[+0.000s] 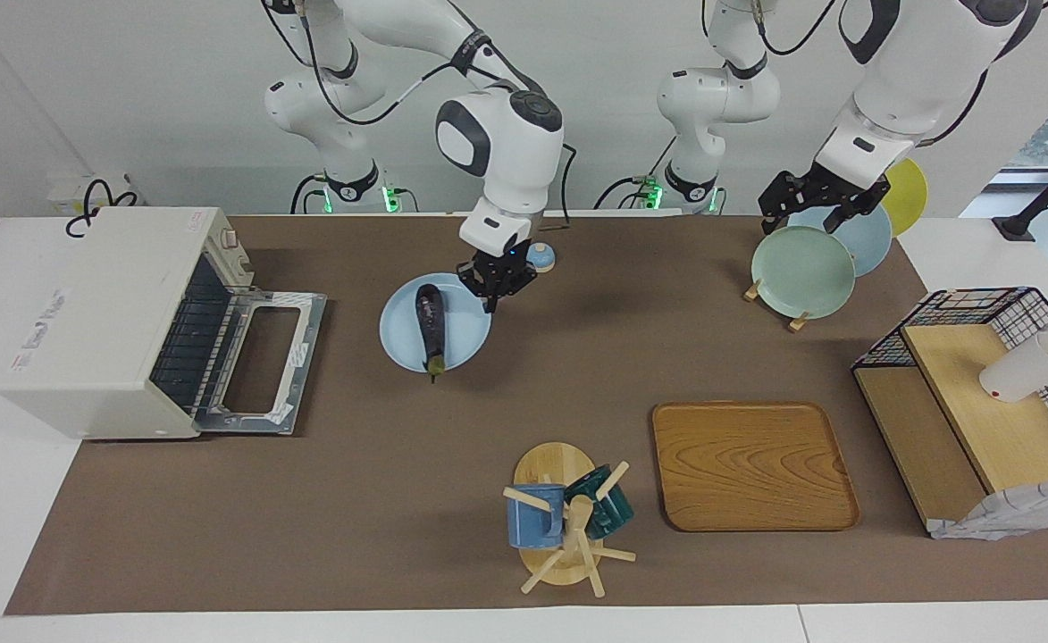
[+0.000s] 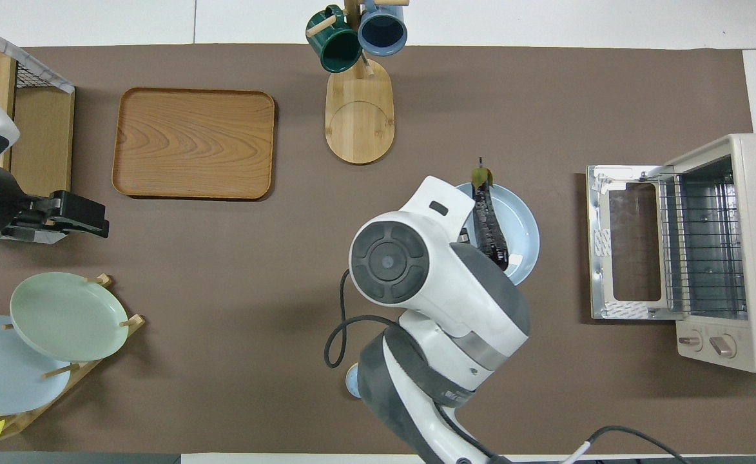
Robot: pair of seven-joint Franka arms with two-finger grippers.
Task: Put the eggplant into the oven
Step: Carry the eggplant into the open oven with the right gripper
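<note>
Right pincer [image 1: 493, 288] grips blue plate [image 1: 463, 344] bearing eggplant [image 1: 431, 325].

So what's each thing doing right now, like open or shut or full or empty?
oven: door dropped open, nothing on its rack
eggplant: lying on the blue plate
right gripper: shut on the blue plate's rim, carrying it above the table
left gripper: open, waiting over the table beside the plate rack
wooden tray: empty
mugs: hanging on the mug stand
</note>
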